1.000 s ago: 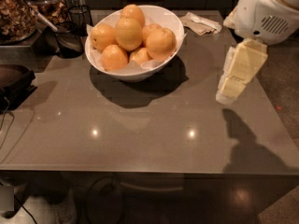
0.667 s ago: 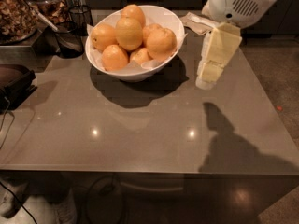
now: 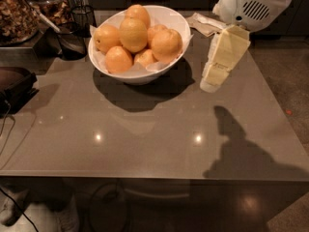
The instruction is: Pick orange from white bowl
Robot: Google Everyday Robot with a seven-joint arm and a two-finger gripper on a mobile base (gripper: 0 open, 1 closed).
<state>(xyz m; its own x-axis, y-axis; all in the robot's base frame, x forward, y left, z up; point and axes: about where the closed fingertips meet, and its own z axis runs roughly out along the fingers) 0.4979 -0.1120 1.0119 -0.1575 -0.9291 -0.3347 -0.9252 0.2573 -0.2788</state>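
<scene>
Pick not yet made: the round, pale orange fruit (image 3: 133,34) lies in the glossy white bowl (image 3: 171,17); the cream tool (image 3: 211,82) hangs just right of the bowl, carrying nothing, fully open.

Arm (image 3: 251,6) cut off at the top above the tabletop's (image 3: 145,144) far right corner, gripper (image 3: 211,83) below it near the right edge, lower oranges (image 3: 145,57) partly hidden inside white bowl (image 3: 140,75)

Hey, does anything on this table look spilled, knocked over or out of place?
Nothing stands out. The oranges sit piled inside the white bowl, none on the table. The hand hangs to the bowl's right in view, apart from it.
</scene>
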